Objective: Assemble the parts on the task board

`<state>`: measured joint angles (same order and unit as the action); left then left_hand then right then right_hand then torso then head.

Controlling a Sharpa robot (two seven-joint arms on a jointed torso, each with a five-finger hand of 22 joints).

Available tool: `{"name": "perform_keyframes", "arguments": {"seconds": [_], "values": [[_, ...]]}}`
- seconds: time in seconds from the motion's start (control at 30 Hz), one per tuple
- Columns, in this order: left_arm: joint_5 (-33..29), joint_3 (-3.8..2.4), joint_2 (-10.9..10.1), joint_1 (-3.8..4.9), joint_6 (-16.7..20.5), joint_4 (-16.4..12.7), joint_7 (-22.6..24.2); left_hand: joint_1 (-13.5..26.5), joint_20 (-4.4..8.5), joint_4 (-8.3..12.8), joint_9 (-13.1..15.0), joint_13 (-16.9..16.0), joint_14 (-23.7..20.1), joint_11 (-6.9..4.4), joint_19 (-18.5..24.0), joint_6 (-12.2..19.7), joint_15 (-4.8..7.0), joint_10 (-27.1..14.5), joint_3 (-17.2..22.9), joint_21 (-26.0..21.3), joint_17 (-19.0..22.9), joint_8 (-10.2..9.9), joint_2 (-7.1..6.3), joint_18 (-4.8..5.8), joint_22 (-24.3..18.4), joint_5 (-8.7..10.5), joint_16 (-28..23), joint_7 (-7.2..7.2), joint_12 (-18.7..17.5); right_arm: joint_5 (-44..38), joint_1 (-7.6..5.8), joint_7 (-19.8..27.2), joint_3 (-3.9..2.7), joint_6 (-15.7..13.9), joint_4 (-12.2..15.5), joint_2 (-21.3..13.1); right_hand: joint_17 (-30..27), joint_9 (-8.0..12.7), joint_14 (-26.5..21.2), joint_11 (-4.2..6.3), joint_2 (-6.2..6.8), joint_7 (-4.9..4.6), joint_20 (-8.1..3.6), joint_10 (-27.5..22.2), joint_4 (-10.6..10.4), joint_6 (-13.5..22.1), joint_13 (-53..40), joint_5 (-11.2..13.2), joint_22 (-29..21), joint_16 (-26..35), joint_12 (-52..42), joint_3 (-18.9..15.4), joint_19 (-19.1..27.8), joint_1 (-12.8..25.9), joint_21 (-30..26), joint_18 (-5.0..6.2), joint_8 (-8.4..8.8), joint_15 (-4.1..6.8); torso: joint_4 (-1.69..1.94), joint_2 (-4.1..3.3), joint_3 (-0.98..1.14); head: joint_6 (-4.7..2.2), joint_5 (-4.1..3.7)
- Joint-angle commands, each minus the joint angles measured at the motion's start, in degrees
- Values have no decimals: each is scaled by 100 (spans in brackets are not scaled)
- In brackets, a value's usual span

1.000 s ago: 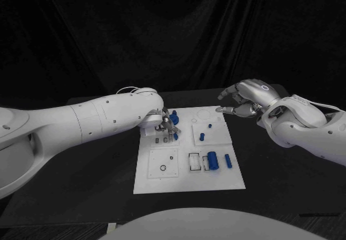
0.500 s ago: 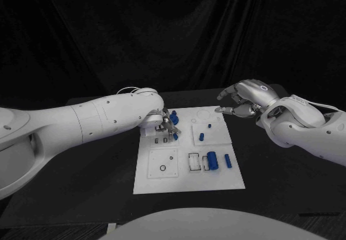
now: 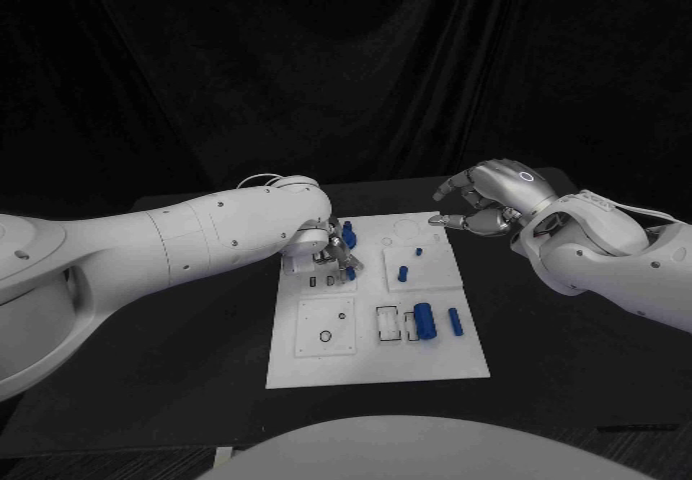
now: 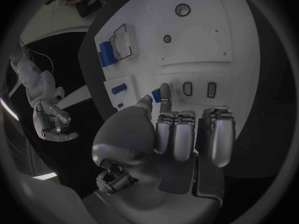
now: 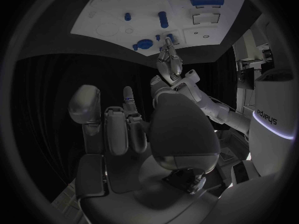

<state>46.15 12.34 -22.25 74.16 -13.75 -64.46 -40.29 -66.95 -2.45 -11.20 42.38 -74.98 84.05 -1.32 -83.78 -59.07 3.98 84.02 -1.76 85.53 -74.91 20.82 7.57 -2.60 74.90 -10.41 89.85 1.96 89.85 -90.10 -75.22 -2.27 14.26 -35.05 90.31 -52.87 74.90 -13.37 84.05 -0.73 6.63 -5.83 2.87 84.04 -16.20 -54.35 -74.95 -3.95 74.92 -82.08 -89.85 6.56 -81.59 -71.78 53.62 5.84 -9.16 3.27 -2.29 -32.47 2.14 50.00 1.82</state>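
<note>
The white task board [image 3: 378, 345] lies in the middle of the black table. My left hand [image 3: 329, 250] is over its far left part, fingertips down on the plate. Thumb and one finger pinch a small blue part [image 4: 156, 99] next to two small slots [image 4: 187, 88]. A round blue part [image 3: 348, 236] stands right beside that hand. My right hand [image 3: 488, 203] hovers above the board's far right corner, fingers curled in with nothing seen in them. A large blue cylinder [image 3: 426, 322], a slim blue piece [image 3: 456, 321] and a short blue peg [image 3: 405, 271] lie on the board.
The board's near left square [image 3: 326, 326] carries a small ring and no blue part. Black table [image 3: 173, 400] surrounds the board, with a dark curtain behind. My left forearm [image 3: 173, 240] crosses the table's left side.
</note>
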Motion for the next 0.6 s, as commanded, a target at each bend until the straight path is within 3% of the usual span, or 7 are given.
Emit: {"name": "perform_keyframes", "arguments": {"seconds": [0.03,0.27,0.6], "values": [[-8,-6,31,-15,-115,17,-1,-45,2,40,7,-1502,595,-45,-14,-46,18,598,-3,-15,-1509,-33,0,66,963,-32,15,-6,15,-36,16,-59,-4,-8,-3,7,659,-4,412,-31,-45,10,18,596,-10,-37,-1505,-20,707,-7,-15,25,-27,-3,-19,14,-29,-29,-3,-5,3,0,-15],[-8,-6,59,-23,-136,32,-14,-85,8,87,19,-1502,595,-53,-26,-72,25,598,39,-10,-1509,-60,7,69,973,-16,15,-15,15,-36,18,-51,-4,-23,-13,21,658,1,411,-38,-93,5,26,596,-36,-53,-1505,-24,705,-6,-15,20,-30,56,-30,16,-19,-37,9,-2,5,0,-37],[-8,-6,72,-28,-164,54,-27,-211,24,233,43,-1502,595,-64,-27,-85,38,598,189,-22,-1509,-167,15,68,972,-149,15,-24,15,-36,33,-57,-4,-5,-26,36,651,2,409,-39,-100,4,27,596,-35,-55,-1505,-25,706,0,-15,21,-31,60,-26,15,-18,-38,14,2,3,0,-27]]}}
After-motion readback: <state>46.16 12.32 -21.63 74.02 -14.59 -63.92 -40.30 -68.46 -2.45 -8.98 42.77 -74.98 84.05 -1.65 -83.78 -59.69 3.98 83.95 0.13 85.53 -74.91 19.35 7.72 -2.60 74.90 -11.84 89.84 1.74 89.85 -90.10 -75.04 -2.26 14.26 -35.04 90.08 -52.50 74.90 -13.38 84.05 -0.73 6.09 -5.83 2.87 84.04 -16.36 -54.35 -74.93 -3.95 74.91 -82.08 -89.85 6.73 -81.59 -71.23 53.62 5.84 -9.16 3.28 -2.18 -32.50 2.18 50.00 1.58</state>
